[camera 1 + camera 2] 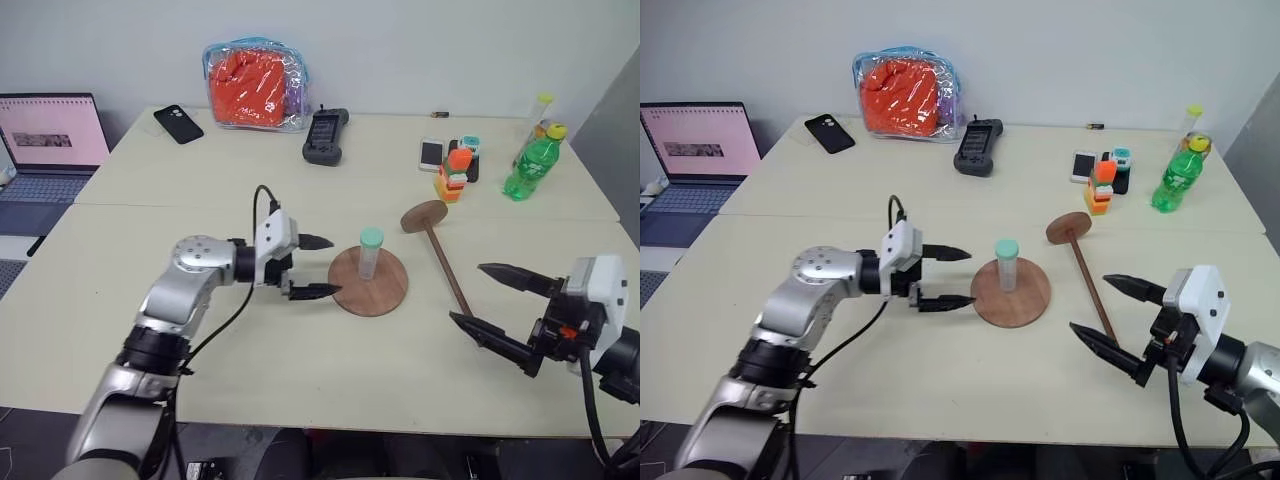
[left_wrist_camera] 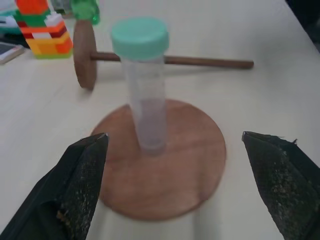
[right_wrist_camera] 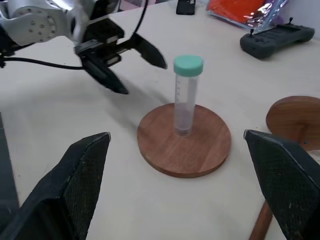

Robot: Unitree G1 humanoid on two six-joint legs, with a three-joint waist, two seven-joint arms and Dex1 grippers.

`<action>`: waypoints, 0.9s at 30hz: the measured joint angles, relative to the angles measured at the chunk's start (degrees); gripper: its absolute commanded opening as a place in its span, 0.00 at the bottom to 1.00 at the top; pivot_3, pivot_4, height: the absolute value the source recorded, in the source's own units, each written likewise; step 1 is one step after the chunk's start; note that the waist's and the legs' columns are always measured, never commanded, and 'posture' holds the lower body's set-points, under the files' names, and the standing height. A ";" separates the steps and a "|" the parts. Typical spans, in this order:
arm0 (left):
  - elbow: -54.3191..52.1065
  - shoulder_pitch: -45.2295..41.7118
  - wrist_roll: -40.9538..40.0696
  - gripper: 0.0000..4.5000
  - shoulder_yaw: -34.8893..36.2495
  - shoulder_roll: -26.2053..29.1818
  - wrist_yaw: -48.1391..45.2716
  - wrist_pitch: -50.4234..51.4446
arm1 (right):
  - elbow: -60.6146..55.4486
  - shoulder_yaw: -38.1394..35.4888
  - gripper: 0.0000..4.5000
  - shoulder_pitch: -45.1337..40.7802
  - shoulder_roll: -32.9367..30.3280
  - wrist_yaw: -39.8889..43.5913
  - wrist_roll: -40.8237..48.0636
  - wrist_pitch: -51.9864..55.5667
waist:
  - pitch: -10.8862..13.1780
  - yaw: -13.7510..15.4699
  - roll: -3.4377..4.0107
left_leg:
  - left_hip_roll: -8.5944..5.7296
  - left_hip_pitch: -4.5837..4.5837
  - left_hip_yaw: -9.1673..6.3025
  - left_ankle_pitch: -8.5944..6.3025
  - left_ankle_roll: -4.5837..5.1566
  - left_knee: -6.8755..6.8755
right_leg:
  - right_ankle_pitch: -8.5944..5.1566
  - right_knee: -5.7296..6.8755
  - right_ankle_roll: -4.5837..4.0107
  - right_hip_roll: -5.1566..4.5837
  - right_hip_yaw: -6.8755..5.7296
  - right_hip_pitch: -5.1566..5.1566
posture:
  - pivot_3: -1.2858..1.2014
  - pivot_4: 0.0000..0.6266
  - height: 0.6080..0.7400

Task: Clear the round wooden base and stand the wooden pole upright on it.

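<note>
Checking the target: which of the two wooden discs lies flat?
The base, flat under the tube. The pole's smaller disc stands on edge.

A tube (image 1: 370, 252) stands upright on the round wooden base (image 1: 385, 290) at mid-desk (image 1: 300, 380); the wooden pole (image 1: 445, 262) lies flat just right of it.

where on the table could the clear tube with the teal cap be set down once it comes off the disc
Bare tabletop lies in front of the round reddish-brown wooden base, between the open left gripper and open right gripper. Another free strip runs behind the left gripper. It is crowded far right, around the green bottle and toy block stack.
</note>
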 measured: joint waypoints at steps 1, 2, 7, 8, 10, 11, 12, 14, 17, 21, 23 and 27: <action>2.68 -1.08 1.08 0.99 -0.71 -1.55 -0.05 -1.64 | -0.71 -0.30 1.00 1.52 0.01 0.06 1.21 0.18 | 0.01 -0.01 -0.02 | -0.01 -0.04 0.01 0.00 0.00 0.01 | 0.00 0.00 0.00 0.01 -0.03 -0.03 | 0.52 0.24 1.00; 4.15 -1.44 1.86 0.99 -1.20 -2.38 -0.08 -2.64 | -1.34 -0.34 1.00 2.06 -0.07 0.18 1.80 0.43 | 0.01 0.00 -0.03 | -0.01 -0.04 0.01 0.00 0.00 0.01 | 0.00 0.00 0.00 0.03 -0.02 -0.03 | 0.52 0.24 1.00; 11.18 -4.70 4.09 0.99 -2.83 -6.17 -1.19 -6.63 | -2.13 -2.11 1.00 4.85 -1.28 0.17 5.26 0.94 | 0.01 -0.07 -0.03 | -0.03 -0.03 0.01 0.00 0.01 0.02 | 0.00 0.02 0.00 0.03 -0.02 -0.02 | 0.52 0.24 1.00; 11.57 -4.92 4.23 0.99 -2.92 -6.34 -1.23 -7.01 | -2.16 -2.26 1.00 4.95 -1.29 0.13 5.44 0.93 | 0.01 -0.09 -0.03 | -0.03 -0.03 0.01 0.00 0.01 0.02 | 0.00 0.02 0.00 0.03 -0.02 -0.02 | 0.52 0.24 1.00; 14.25 -6.37 4.86 0.99 -3.09 -7.63 -1.30 -7.97 | -2.23 -2.52 1.00 5.36 -1.50 -0.21 6.00 0.93 | 0.01 -0.07 -0.04 | -0.05 -0.03 0.01 0.00 0.01 0.02 | 0.00 0.02 0.00 0.03 -0.04 -0.02 | 0.52 0.24 1.00; 15.44 -6.92 4.98 0.99 -3.09 -8.26 -1.29 -8.47 | -2.33 -2.54 1.00 5.44 -1.61 -0.41 6.25 0.92 | 0.01 -0.06 -0.04 | -0.06 -0.04 0.01 0.00 0.01 0.02 | 0.00 0.02 0.00 0.03 -0.04 -0.02 | 0.52 0.24 1.00; 16.52 -7.37 5.11 0.99 -3.09 -8.89 -1.29 -8.84 | -2.40 -2.55 1.00 5.51 -1.61 -0.74 6.51 0.90 | 0.01 -0.07 -0.04 | -0.08 -0.04 0.02 0.00 0.01 0.02 | 0.00 0.02 0.00 0.03 -0.04 -0.02 | 0.52 0.24 1.00; 18.76 -8.23 5.55 0.99 -3.10 -10.16 -1.12 -9.86 | -2.44 -2.53 1.00 5.57 -1.63 -1.34 6.91 0.87 | 0.01 -0.07 -0.05 | -0.09 -0.04 0.01 0.00 0.00 0.02 | 0.00 0.02 0.00 0.03 -0.03 -0.02 | 0.52 0.24 1.00; 21.45 -9.15 6.39 0.91 -3.04 -11.62 -0.80 -11.13 | -2.48 -2.51 1.00 5.61 -1.69 -1.65 7.29 0.81 | 0.01 -0.06 -0.05 | -0.13 -0.04 0.01 0.00 0.00 0.03 | 0.00 0.02 0.00 0.03 -0.05 -0.02 | 0.52 0.24 1.00; 24.79 -11.04 6.76 0.74 -2.94 -13.71 -0.43 -12.40 | -2.52 -2.50 1.00 5.46 -2.05 -2.42 7.30 0.33 | 0.01 -0.05 -0.07 | -0.37 -0.08 -0.03 0.00 0.01 0.05 | 0.00 0.01 0.01 0.00 -0.04 -0.03 | 0.52 0.24 1.00; 25.83 -11.27 6.76 0.65 -2.56 -14.44 -0.29 -12.62 | -2.53 -2.44 1.00 5.45 -2.12 -2.49 7.30 0.18 | 0.01 -0.05 -0.07 | -0.37 -0.08 -0.05 0.00 0.01 0.05 | 0.00 0.01 0.01 0.00 -0.05 -0.03 | 0.52 0.24 1.00; 27.00 -11.52 7.10 0.47 -2.05 -14.94 -0.02 -13.78 | -2.54 -1.69 1.00 5.44 -2.27 -2.59 7.21 -0.21 | 0.02 -0.06 -0.07 | -0.37 -0.08 -0.07 0.01 0.01 0.05 | 0.00 0.02 0.01 0.00 -0.05 -0.03 | 0.52 0.24 1.00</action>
